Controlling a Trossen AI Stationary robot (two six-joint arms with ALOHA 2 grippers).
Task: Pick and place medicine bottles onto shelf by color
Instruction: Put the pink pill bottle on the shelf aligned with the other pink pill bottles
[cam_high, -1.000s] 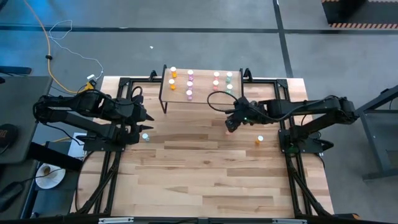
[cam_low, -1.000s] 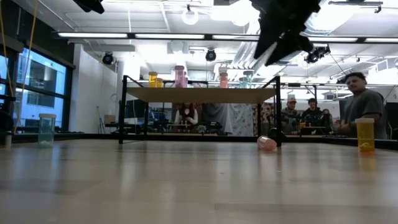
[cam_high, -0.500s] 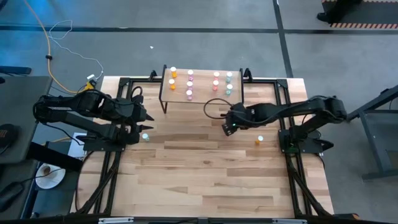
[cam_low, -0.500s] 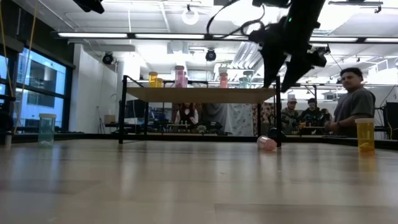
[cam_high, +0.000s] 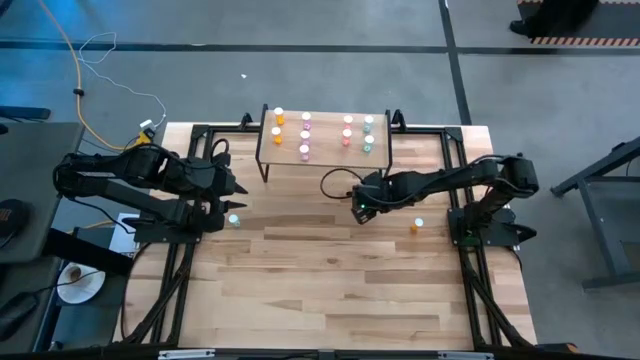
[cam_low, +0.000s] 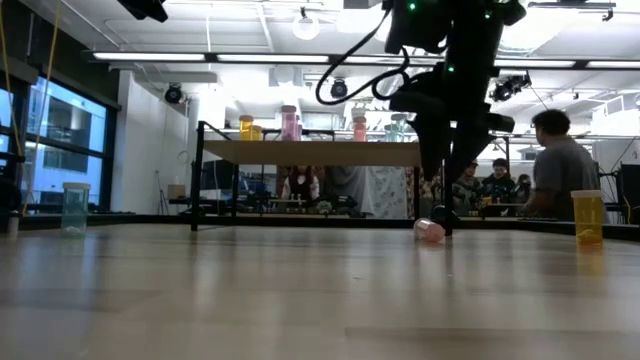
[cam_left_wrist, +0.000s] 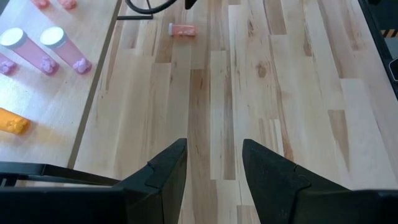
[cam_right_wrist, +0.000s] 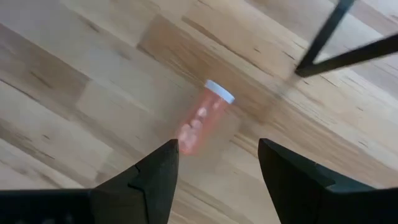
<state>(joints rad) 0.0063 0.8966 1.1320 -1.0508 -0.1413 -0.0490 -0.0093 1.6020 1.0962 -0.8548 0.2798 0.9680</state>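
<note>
The right claw (cam_right_wrist: 214, 171) hangs over a red bottle (cam_right_wrist: 202, 118) that lies on its side on the table (cam_high: 330, 290), near the shelf's front leg. Its fingers are spread wide with nothing between them, and the bottle shows in the gap ahead of them. The step in hand, as I judge it, is the pickup of this fallen bottle.

The shelf (cam_high: 322, 155) already carries upright bottles in rows: orange, pink, red and teal. An orange bottle (cam_high: 417, 226) stands on the table close by the right arm, and a teal bottle (cam_high: 234, 220) stands beside the left claw (cam_left_wrist: 212, 171), which waits at the table's left side, partly open and empty.

Next, the right claw should come down astride the bottle's body and close across it, then carry it to the red row. A lying bottle may roll when touched.
</note>
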